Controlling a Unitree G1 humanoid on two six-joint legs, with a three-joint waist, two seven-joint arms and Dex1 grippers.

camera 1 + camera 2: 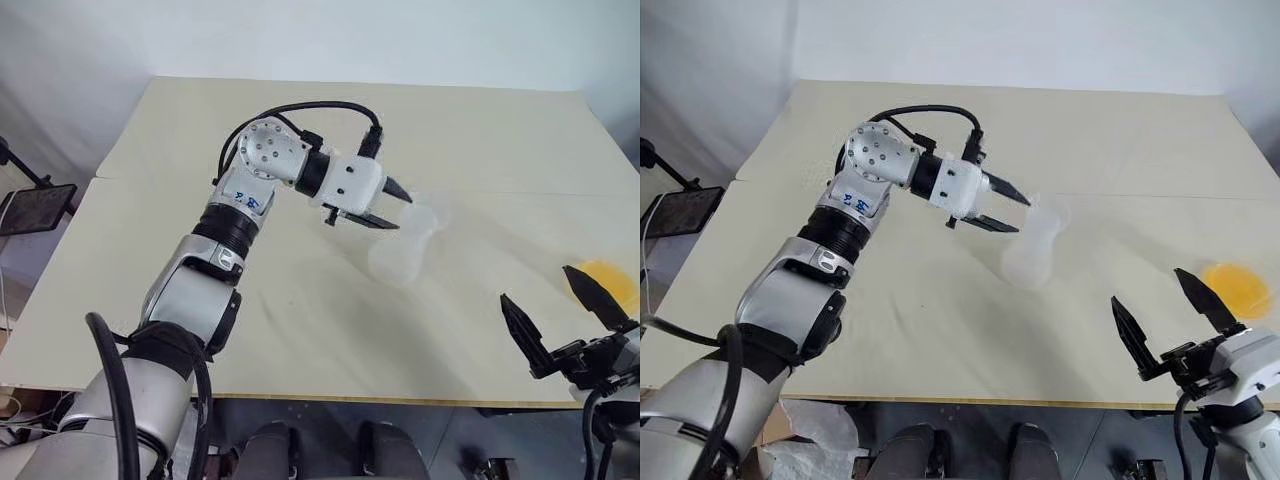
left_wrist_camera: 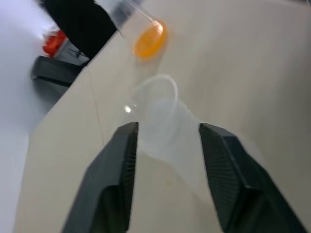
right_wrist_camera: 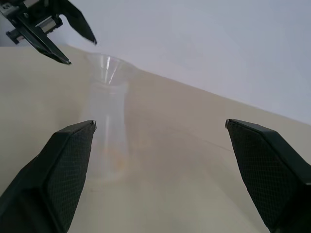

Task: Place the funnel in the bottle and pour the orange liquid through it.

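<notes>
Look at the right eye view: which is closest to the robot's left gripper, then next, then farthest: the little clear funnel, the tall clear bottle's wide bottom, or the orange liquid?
1. Small clear plastic funnel: beside the left gripper, in the bottle's mouth.
2. Wide base of the frosted clear bottle: just below.
3. Bright orange liquid: far off, near the table's right edge.

so the bottle (image 1: 1028, 255) is a clear, slightly frosted flask, wide at the base and narrowing up to the neck, standing upright around the middle of the tabletop. the funnel (image 3: 108, 69) is a little clear plastic cone and it's sitting in the bottle's mouth, flare up, spout down inside the neck. the orange liquid (image 1: 1236, 283) is a bright yellow-orange patch off to the right near the table's right edge, well apart from the bottle, sitting in a clear container
</notes>
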